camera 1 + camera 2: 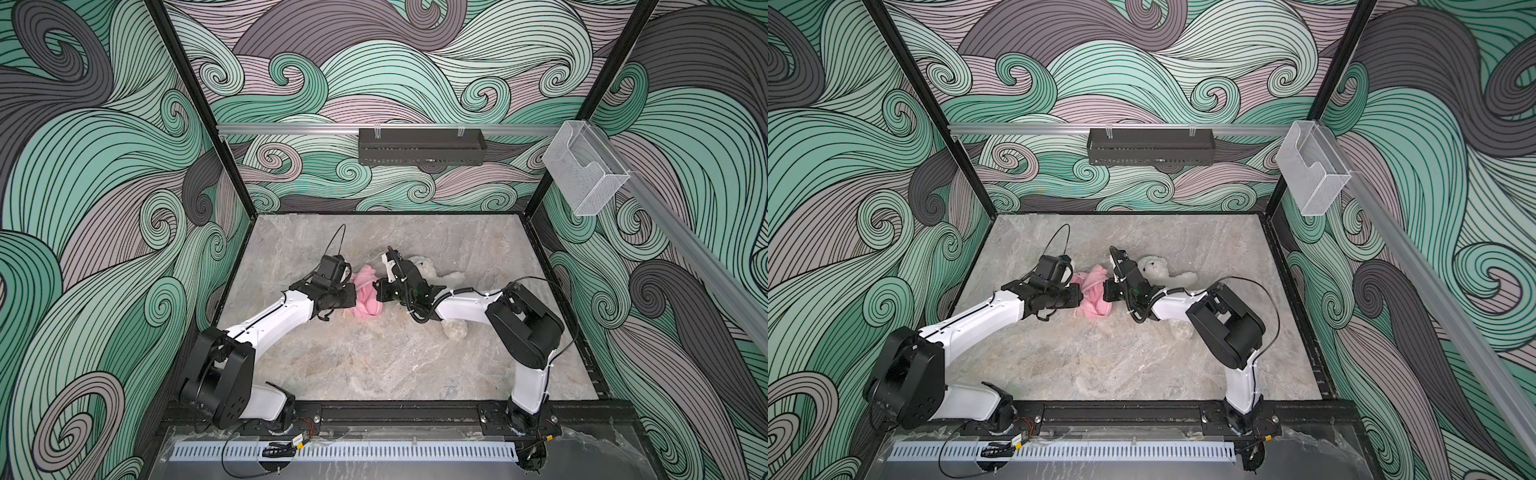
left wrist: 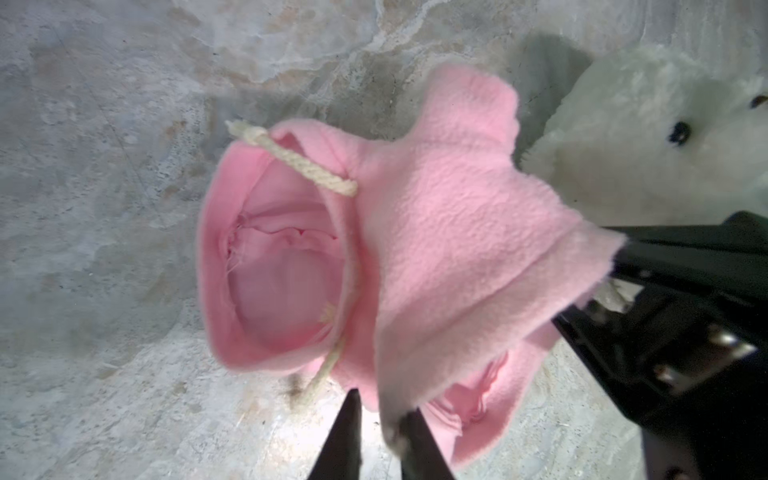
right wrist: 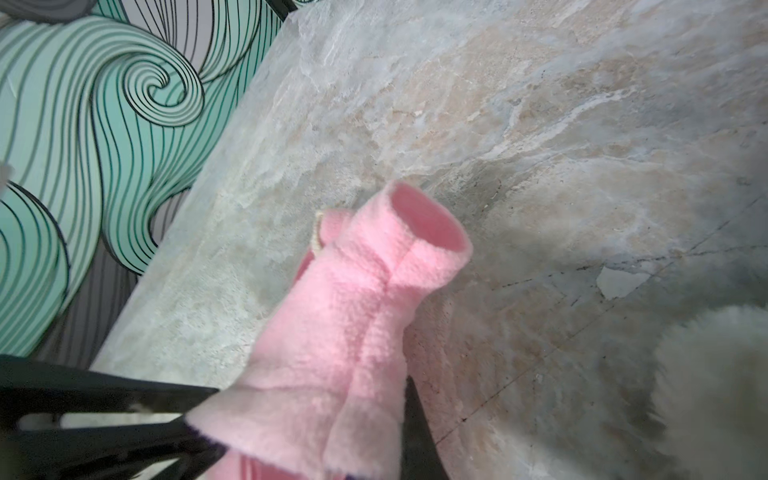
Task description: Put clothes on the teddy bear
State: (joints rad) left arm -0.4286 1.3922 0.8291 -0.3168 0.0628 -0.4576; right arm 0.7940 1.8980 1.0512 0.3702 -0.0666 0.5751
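The white teddy bear [image 1: 428, 270] [image 1: 1154, 268] lies on the marble table behind my right arm, which hides much of it. Its face [image 2: 644, 137] shows in the left wrist view and its fur [image 3: 715, 395] in the right wrist view. The small pink shirt [image 1: 365, 297] [image 1: 1094, 297] [image 2: 436, 232] [image 3: 345, 324] hangs between my two grippers, with a cream cord at its opening. My right gripper [image 1: 378, 291] [image 1: 1105, 291] [image 3: 374, 419] is shut on the shirt's hem. My left gripper [image 1: 353, 297] [image 1: 1079, 295] [image 2: 380, 409] stands slightly open, with cloth draped over one finger.
A black wire basket [image 1: 419, 151] hangs on the back rail. A white metal-mesh holder [image 1: 586, 170] is fixed to the right rail. Patterned walls close the table on three sides. A pale fluffy lump [image 1: 455, 330] shows under my right forearm.
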